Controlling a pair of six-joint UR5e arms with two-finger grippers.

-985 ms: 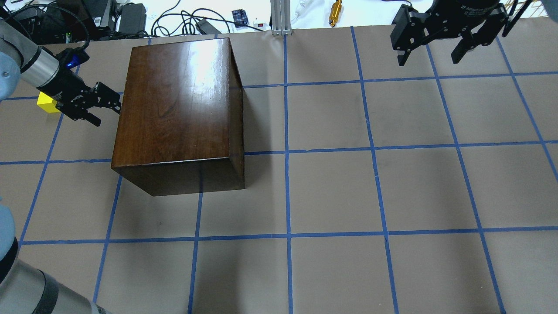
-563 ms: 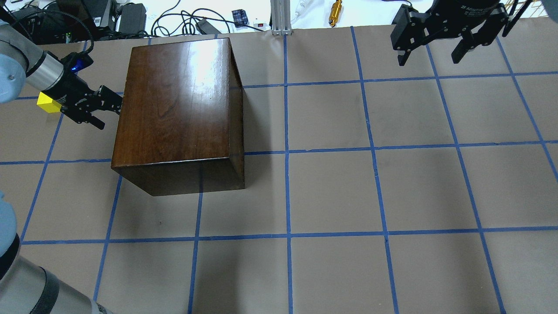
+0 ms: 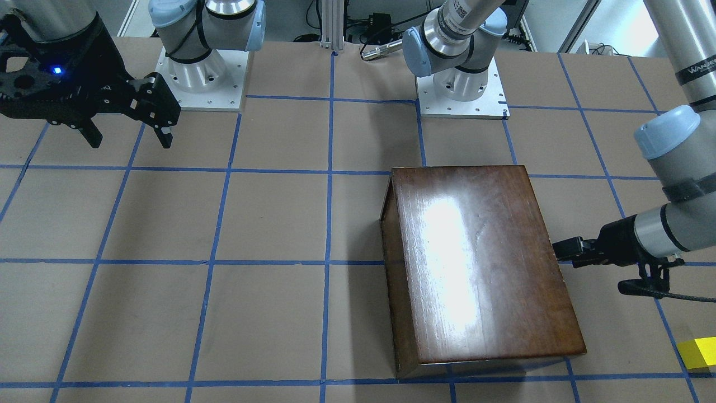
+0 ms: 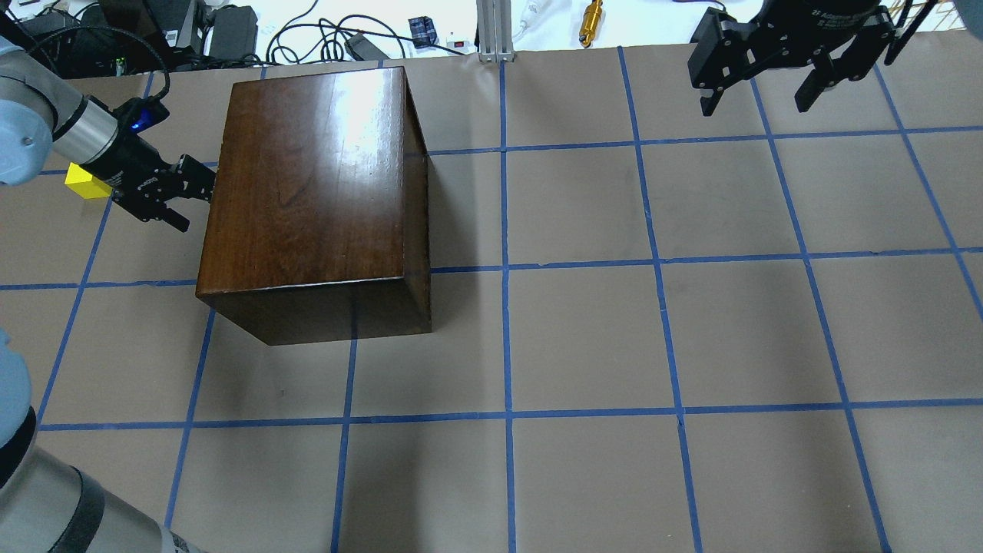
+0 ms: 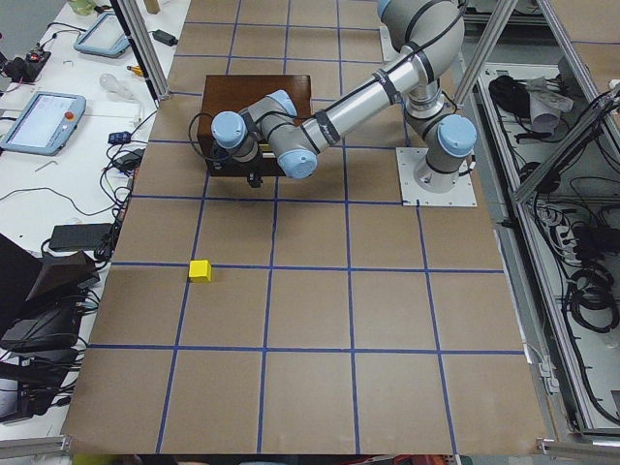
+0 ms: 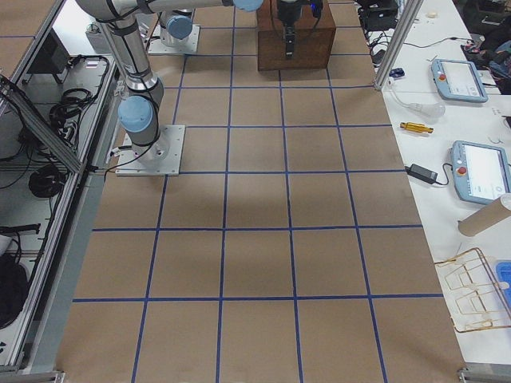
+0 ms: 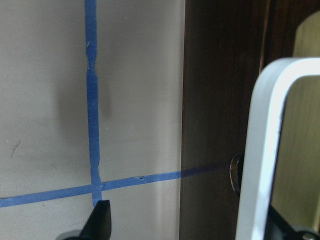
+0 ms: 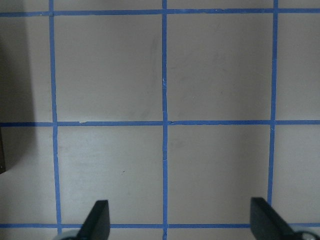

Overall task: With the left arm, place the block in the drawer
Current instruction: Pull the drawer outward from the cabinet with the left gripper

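The dark-brown wooden box (image 4: 315, 177) stands left of centre, also seen in the front-facing view (image 3: 475, 263). Its drawer is shut; only the dark front panel (image 7: 220, 100) and the metal handle (image 7: 265, 150) show, in the left wrist view. My left gripper (image 4: 190, 201) is open and empty, with its fingertips right at the box's left face. Both fingertips show, one partly behind the handle, and the handle fills the frame's right side. The yellow block (image 4: 83, 183) (image 3: 696, 354) lies on the table behind the left wrist, apart from the box. My right gripper (image 4: 768, 92) hangs open and empty over the far right.
Brown paper with a blue tape grid (image 4: 507, 265) covers the table. Cables and small gear (image 4: 322, 34) lie beyond the far edge. The arm bases (image 3: 461, 89) stand on the robot's side. Tablets (image 6: 471, 171) lie on a side bench.
My left gripper has moved a little closer to the box's left face and swung slightly. The block, the box and the right arm have not moved.
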